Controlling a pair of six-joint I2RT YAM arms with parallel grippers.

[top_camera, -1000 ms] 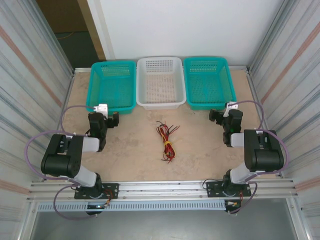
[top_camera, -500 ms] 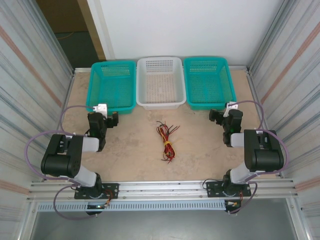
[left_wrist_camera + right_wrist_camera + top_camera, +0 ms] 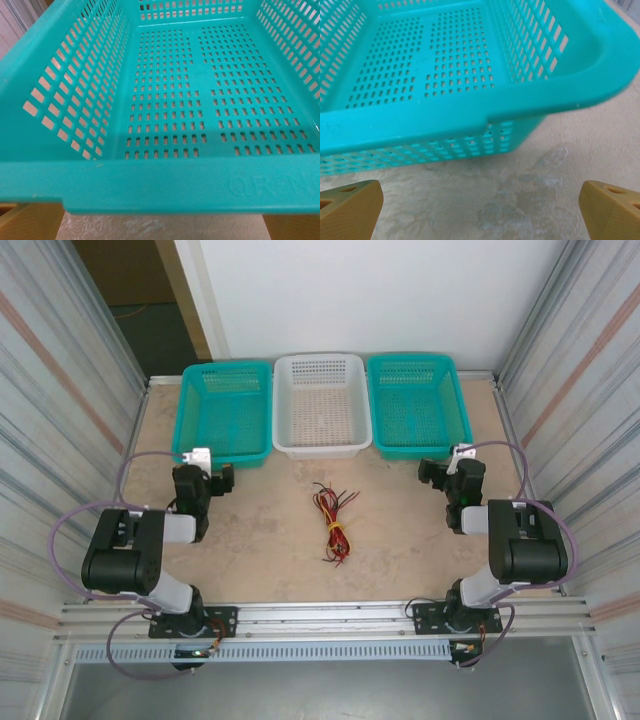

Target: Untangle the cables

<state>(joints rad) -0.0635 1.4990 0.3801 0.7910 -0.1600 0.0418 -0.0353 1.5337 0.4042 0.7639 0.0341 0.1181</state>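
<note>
On surface (image 3: 260, 540), at centre, well apart from both jaws, we see cables (image 3: 333, 525) lying bundled, yellow tie (image 3: 336, 528) near middle, loose ends fanned toward white basket (image 3: 320, 445). Left jaws wide, holding nothing, facing left teal basket (image 3: 150, 185). Right jaws wide, empty, yellow fingertips (image 3: 350, 205) low over bare surface before right teal basket (image 3: 470, 107).

A: Cables?
B: One red, black and yellow bundle, the cables (image 3: 333, 525), lying mid-table (image 3: 270, 545). Yellow tie around the middle, loose ends fanned toward the white basket (image 3: 318, 449).
A: Other baskets?
B: Left teal basket (image 3: 226, 457) and right teal basket (image 3: 421, 449), flanking the white one along the far edge.
A: Arms?
B: Left gripper (image 3: 206, 462) by the left teal basket's near rim, right gripper (image 3: 446, 462) by the right teal basket's. Both well apart from the cables.
</note>
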